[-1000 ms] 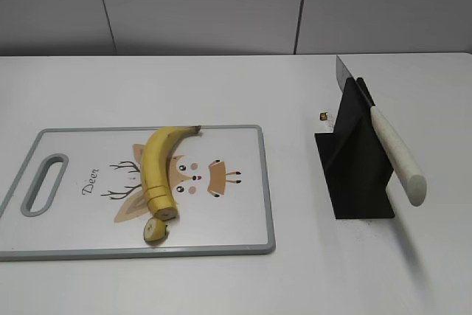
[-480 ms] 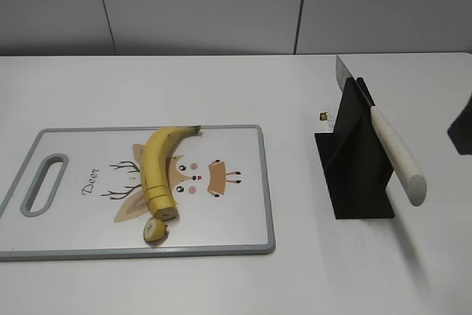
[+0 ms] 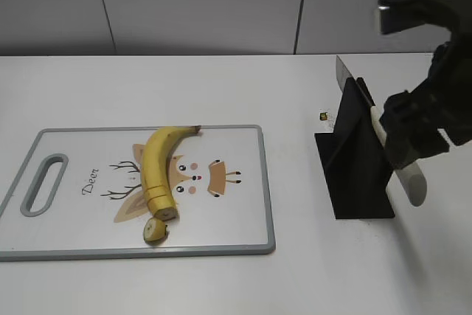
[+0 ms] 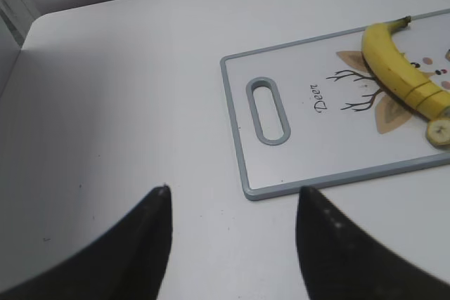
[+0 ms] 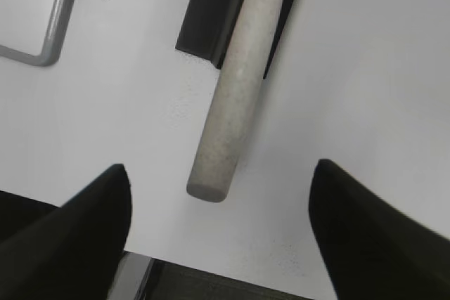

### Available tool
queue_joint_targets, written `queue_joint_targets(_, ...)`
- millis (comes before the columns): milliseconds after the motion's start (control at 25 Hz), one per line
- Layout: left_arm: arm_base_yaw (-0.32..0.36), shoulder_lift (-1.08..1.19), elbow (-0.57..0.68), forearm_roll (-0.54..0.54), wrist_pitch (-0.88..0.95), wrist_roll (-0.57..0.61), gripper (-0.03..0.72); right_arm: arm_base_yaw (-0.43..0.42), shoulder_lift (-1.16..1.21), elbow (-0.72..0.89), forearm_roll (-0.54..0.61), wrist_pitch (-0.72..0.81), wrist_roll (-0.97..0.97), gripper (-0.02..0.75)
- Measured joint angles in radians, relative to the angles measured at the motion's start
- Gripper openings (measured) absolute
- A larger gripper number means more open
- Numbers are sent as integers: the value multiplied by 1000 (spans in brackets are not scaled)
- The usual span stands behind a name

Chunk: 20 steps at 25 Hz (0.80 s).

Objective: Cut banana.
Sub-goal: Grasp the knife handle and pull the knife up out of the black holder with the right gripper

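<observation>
Banana [image 3: 157, 164] lies on deer-print cutting board [image 3: 228, 226] (one slice cut off its end); right gripper [image 5: 221, 205] spread wide around knife handle [image 5: 235, 89], not touching; left gripper [image 4: 232, 226] spread, holding nothing.

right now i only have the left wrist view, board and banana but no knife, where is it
Observer: The knife stands slotted in a black holder on the table, right of the cutting board.
Operator: is the right arm anywhere near it
Observer: Yes, the right gripper is over the pale knife handle, jaws wide open on either side of its butt end, not gripping.
Operator: which way does the handle point
Observer: In the exterior view it slants down toward the camera; the blade tip pokes up behind the holder.
Operator: anything loose near the holder
Observer: A small dark speck lies on the table just left of it; too small to identify.
</observation>
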Motion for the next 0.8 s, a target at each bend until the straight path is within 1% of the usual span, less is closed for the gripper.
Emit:
queue_joint_targets(320, 0, 0, 0, 0, 0, 0, 551, 0, 119, 0, -23, -20, 24, 591)
queue_joint_targets(680, 0, 0, 0, 0, 0, 0, 551, 0, 215, 0, -61, -26, 91, 538)
queue_joint_targets(800, 0, 0, 0, 0, 0, 0, 551, 0, 234, 0, -56, -27, 98, 491)
